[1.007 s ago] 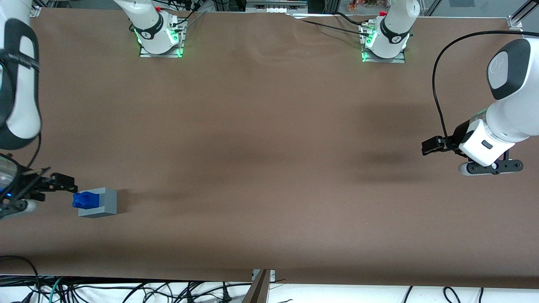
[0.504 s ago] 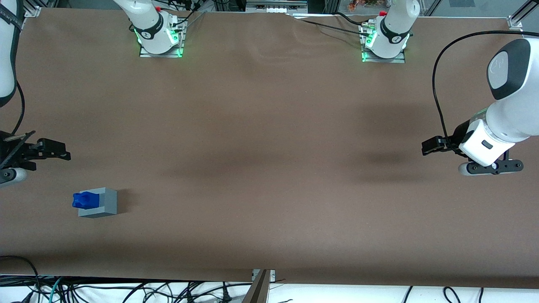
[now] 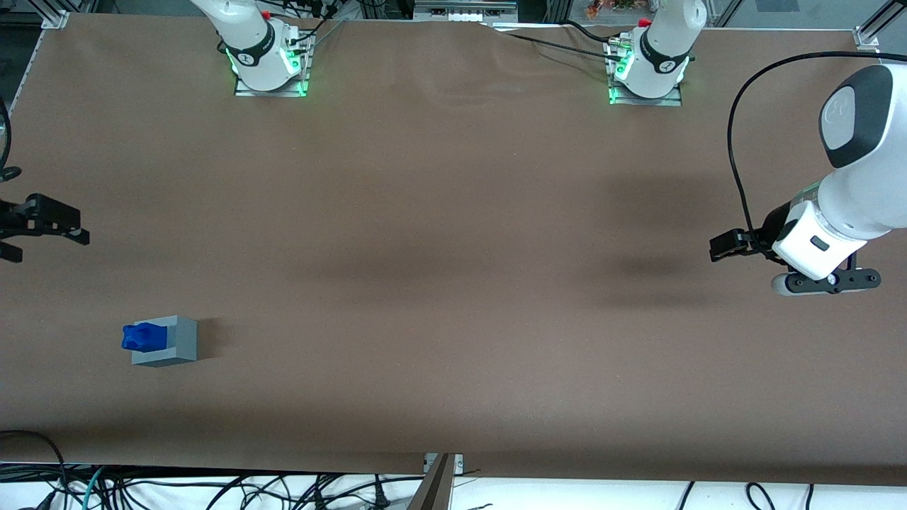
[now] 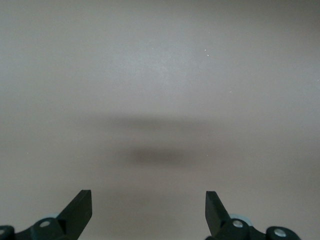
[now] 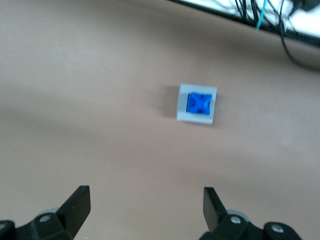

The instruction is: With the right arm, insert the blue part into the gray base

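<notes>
Centrally seated, the gray base holds the blue part in its recess, toward the working arm's end of the table. Both look rigid and light; grasp flat sides. Gripper hangs well apart, spread wide, empty.

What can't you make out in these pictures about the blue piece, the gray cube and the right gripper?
- How deep the small bright blue plastic part sits in the light gray plastic base: too small, blurred in the right wrist view.
- Black two-finger gripper, open: front view's edge cuts it off.
</notes>
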